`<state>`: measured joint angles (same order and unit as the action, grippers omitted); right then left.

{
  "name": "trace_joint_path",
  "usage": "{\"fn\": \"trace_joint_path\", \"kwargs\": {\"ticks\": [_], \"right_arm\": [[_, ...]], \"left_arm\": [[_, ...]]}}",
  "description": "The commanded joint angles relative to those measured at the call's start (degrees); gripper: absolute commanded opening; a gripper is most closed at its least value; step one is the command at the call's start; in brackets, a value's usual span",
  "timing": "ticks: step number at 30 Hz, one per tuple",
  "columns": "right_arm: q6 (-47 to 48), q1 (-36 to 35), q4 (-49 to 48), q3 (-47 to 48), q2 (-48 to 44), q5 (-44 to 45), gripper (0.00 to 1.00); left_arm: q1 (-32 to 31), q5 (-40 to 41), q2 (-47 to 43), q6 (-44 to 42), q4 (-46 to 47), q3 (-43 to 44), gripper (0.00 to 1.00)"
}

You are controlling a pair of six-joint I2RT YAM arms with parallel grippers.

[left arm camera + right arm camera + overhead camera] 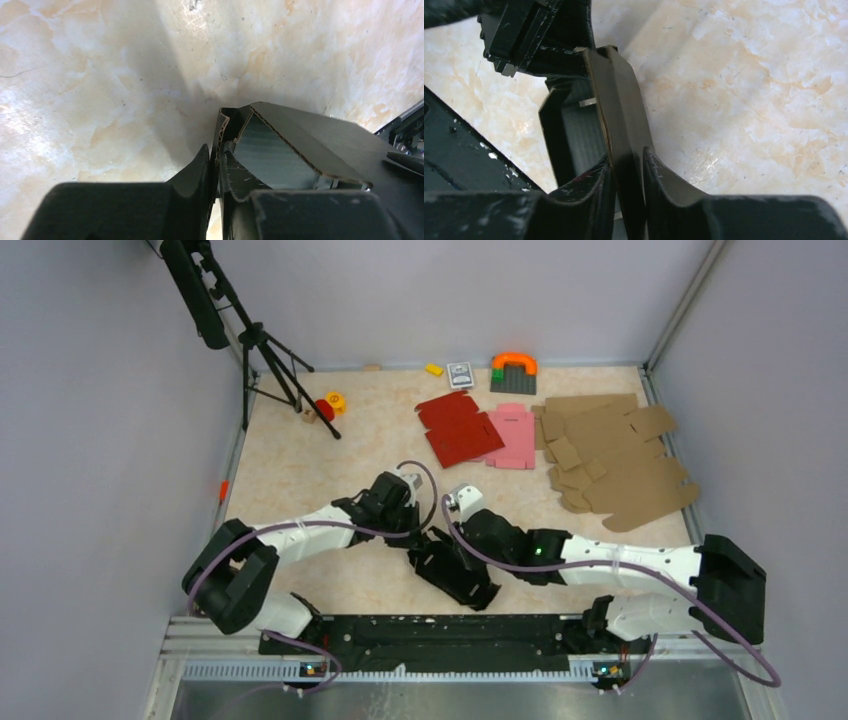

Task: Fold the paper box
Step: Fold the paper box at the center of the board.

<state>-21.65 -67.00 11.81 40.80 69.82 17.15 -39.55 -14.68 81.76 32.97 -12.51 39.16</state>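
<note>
Cardboard like this should be light and fairly stiff along its panels, but weak at the scored creases. The paper box (pixel 458 578) will likely bend where it is meant to and dent if squeezed hard. It sits at the near middle of the table (pixel 300 465), partly raised, with walls standing and an open hollow showing in both wrist views.

The left gripper (pixel 216 161) is pinched on the fluted edge of 1 upright wall. The right gripper (pixel 626 167) is partly open around another black panel, a finger on each face. Holding mid-panel close to a crease looks safest, since thin tabs would probably buckle.

Counted: 1 black box, 1 red blank (pixel 458 428) and 1 pink blank (pixel 512 436) touching the red one on its right side. At far right is 1 heap of brown blanks (pixel 612 455), overlapping too much to number.
</note>
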Motion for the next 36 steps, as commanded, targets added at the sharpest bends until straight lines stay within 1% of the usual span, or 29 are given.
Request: {"fn": "trace_joint_path", "kwargs": {"ticks": [1, 3, 5, 8, 11, 13, 16, 19, 21, 24, 30, 34, 36], "right_arm": [[-3.13, -0.88, -0.59, 0.23, -0.43, 4.24, 0.34], [-3.47, -0.49, 0.35, 0.18, -0.50, 4.69, 0.43], [-3.63, 0.22, 0.80, -0.23, -1.39, 4.25, 0.48], [-2.45, 4.30, 1.04, -1.83, -4.05, 0.86, 0.50], [2.23, 8.01, -0.33, -2.96, -5.24, -6.83, 0.52], [5.29, 8.28, 0.46, -1.86, -4.14, -6.98, 0.53], [9.42, 8.38, 3.10, 1.54, 0.01, -7.25, 0.54], [10.58, 8.42, 1.75, 2.94, 3.72, -9.27, 0.42], [10.63, 8.38, 0.68, 3.25, 4.97, -9.88, 0.30], [10.53, 8.38, -0.02, 3.48, 4.97, -10.08, 0.21], [13.18, 7.60, -1.35, 3.01, 4.75, -14.41, 0.20], [14.40, 6.22, -0.42, 3.29, 5.41, -14.15, 0.19], [14.39, 6.23, -0.40, 3.15, 5.56, -13.73, 0.17]], "left_arm": [[-0.26, 4.84, -3.28, 2.50, 3.20, 0.30, 0.09], [-0.26, 6.60, -4.20, 2.21, 3.45, 0.40, 0.05], [-0.26, 8.34, -4.87, 1.20, 3.54, 0.76, 0.02], [-0.26, 10.22, -4.96, -1.20, 3.19, 1.59, 0.00], [-0.26, 9.79, -4.08, -4.00, 4.25, 2.09, 0.00], [-0.27, 9.01, -3.25, -6.16, 5.03, 2.62, 0.00], [-0.26, 8.61, -2.13, -8.06, 6.24, 3.52, 0.00], [-0.26, 7.46, -1.25, -9.27, 8.01, 4.23, 0.00], [-0.26, 7.19, -0.58, -9.69, 8.78, 4.68, 0.00], [-0.26, 7.37, 1.08, -9.89, 8.38, 5.92, 0.00], [-0.26, 5.92, 4.43, -8.63, 7.93, 7.88, 0.00], [-0.27, 5.75, 4.56, -7.92, 7.94, 8.03, 0.00], [-0.22, 5.29, 4.27, -7.97, 7.46, 8.23, 0.00]]}}
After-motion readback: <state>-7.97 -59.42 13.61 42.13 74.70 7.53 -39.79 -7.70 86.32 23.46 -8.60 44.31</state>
